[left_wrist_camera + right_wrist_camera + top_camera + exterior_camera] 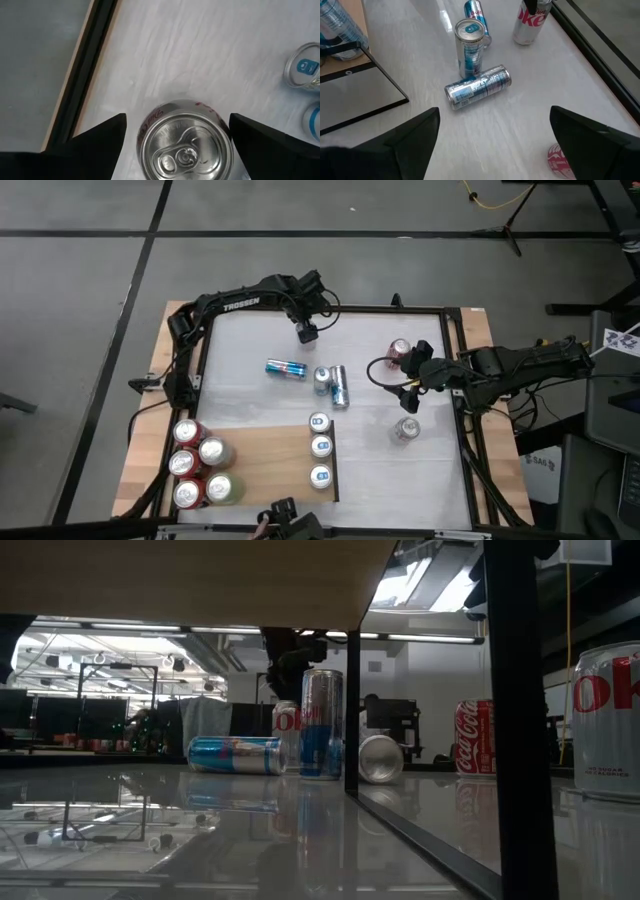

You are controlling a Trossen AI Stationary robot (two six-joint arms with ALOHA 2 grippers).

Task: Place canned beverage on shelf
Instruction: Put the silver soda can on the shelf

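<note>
Directly below my open left jaws (175, 131) stands an upright silver can (186, 141), axis vertical; right jaws (495, 132) gape empty, farther off.

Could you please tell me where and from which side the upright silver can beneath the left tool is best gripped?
Probably best to grip the silver can across its round side wall, high on the body, coming straight down from above. It stands upright with its lid facing up. The left tool hangs over it, open, with its fingers on opposite sides of the can.
</note>
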